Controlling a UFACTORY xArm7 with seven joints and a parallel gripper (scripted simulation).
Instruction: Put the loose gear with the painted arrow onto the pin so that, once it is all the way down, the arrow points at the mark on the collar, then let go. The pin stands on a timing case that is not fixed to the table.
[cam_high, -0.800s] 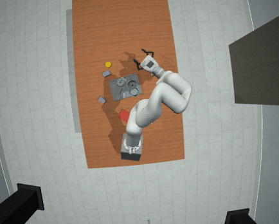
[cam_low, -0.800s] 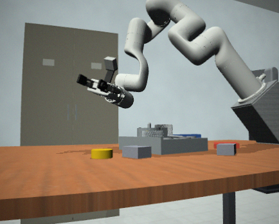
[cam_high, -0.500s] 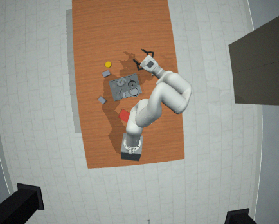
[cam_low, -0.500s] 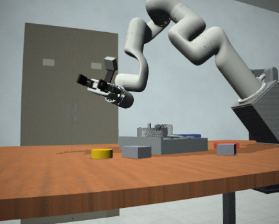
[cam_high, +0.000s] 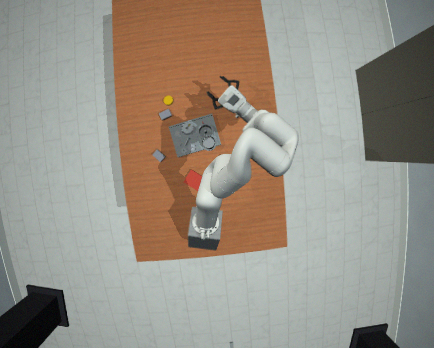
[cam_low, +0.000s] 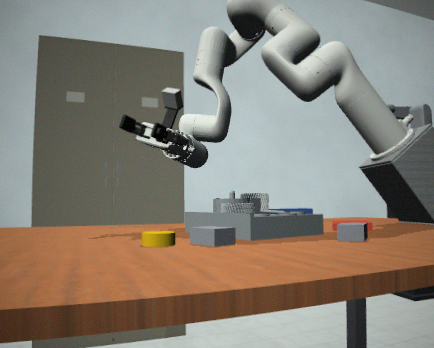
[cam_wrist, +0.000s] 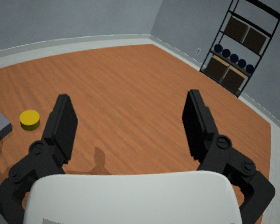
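Fingers on my claw (cam_wrist: 128, 128) are spread wide apart and nothing is between them. My claw (cam_low: 131, 124) hangs high in the air above the table (cam_low: 200, 280), tilted, past the far side of the gray case (cam_high: 194, 136). From my wrist I see only bare wood, a yellow disc (cam_wrist: 29, 118) and the edge of a gray block off to one side, and a dark shelf (cam_wrist: 240, 43) by the wall. The case is cut out of that view. From above, the case looks small, and I can make out round gears (cam_high: 205, 131) on it, but I cannot tell which one is the loose gear, and I cannot see any arrow or mark. From the side, two toothed gears (cam_low: 254, 201) and a thin pin (cam_low: 231, 194) stick up from the case (cam_low: 255, 224). Two gray blocks (cam_low: 212, 235) sit near the case. A red block (cam_high: 193, 179) is partly hidden under my arm.
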